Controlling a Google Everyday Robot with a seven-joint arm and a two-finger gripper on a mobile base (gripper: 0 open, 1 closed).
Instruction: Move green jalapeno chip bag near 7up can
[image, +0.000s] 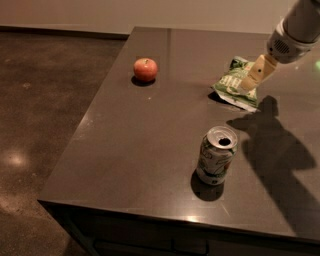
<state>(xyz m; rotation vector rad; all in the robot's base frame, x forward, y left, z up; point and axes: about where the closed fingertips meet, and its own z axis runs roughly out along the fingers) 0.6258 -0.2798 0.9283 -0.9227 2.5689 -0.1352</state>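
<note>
The green jalapeno chip bag (230, 84) lies flat on the dark table (140, 145), right of centre and towards the back. The 7up can (216, 156) stands upright nearer the front edge, its silver top open, roughly a can's height in front of the bag. My gripper (251, 81) comes in from the upper right on a pale arm, and its tip is over the bag's right half, still well above the foil. It hides the bag's right edge.
A red apple (145, 69) sits at the back left of the table. The table's left and front edges drop to a dark polished floor (45, 110). The arm's shadow falls across the table's right side.
</note>
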